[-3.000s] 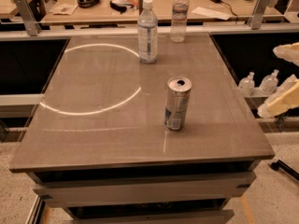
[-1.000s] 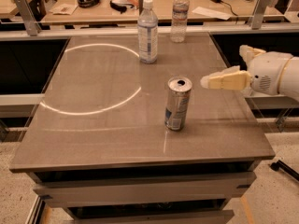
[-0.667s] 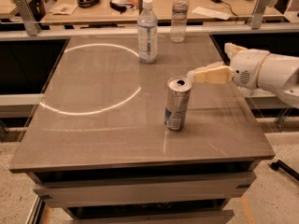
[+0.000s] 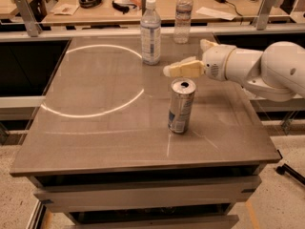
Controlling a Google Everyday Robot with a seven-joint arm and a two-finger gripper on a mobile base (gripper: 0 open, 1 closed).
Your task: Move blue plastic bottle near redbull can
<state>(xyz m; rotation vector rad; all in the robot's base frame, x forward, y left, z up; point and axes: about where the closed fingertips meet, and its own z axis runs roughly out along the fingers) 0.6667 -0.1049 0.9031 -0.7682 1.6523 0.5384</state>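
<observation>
**Bottle at the far edge, gripper empty above the can**

Gripper (image 4: 187, 60) hangs over the middle of the table (image 4: 95, 142), just past the top of the redbull can (image 4: 181, 106) at the can's 12 o'clock. Its fingers stand apart with nothing between them. The arm (image 4: 257, 70) reaches in from 3 o'clock.

The blue plastic bottle (image 4: 150, 32) stands upright at 12 o'clock on the tabletop, near the far edge. From the can it lies at 11 o'clock, well apart. A second clear bottle (image 4: 183, 15) stands at the first one's 2 o'clock, close by and even nearer the far edge.

The bottle looks thin-walled, so it will likely give under a hard squeeze, and the smooth label may slip. It is tall and narrow, and how full it is cannot be told. A nudge high on the neck could tip it. The labelled body at mid-height seems the soundest place to grip, with the fingers closing from either side.

Open room lies from the bottle's 6 to 9 o'clock, across the bright ring of light (image 4: 95, 80). The tight places are the second bottle, the far edge and the can itself. The spot to the can's 9 o'clock looks free for setting down.
</observation>
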